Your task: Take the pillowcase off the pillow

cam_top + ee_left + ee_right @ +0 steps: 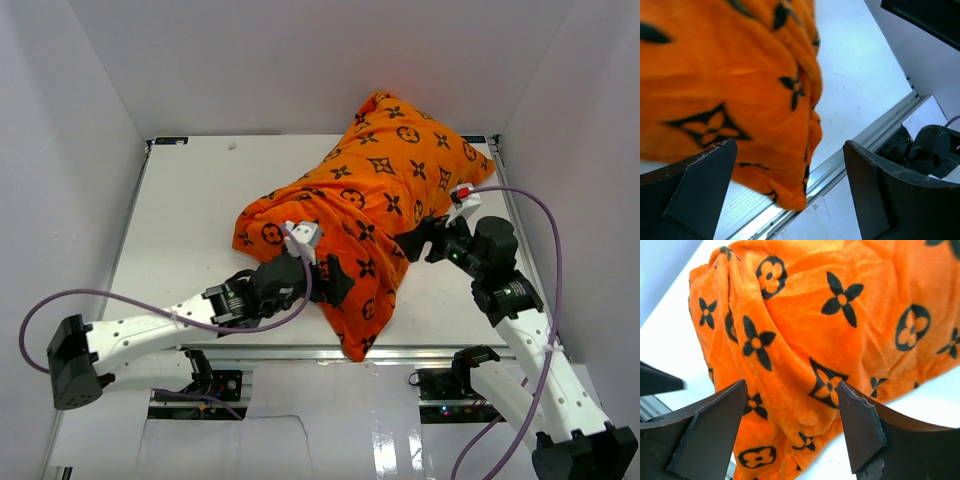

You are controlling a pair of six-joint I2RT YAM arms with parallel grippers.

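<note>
Orange pillowcase (375,190) lies between the left hand (335,280) and right hand (415,240), both spread wide, gripping nothing.

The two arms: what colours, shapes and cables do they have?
The left arm and right arm have white links, black joints and a looping purple cable each. The left gripper and right gripper have dark wedge-shaped fingers with chipped edges.

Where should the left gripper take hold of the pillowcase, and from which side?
Probably the limp near end of the pillowcase, which tapers to a thin folded tip toward the arms. The far part looks puffy and full, too thick to pinch. Come from the left, where the open left gripper sits beside that flap.
</note>
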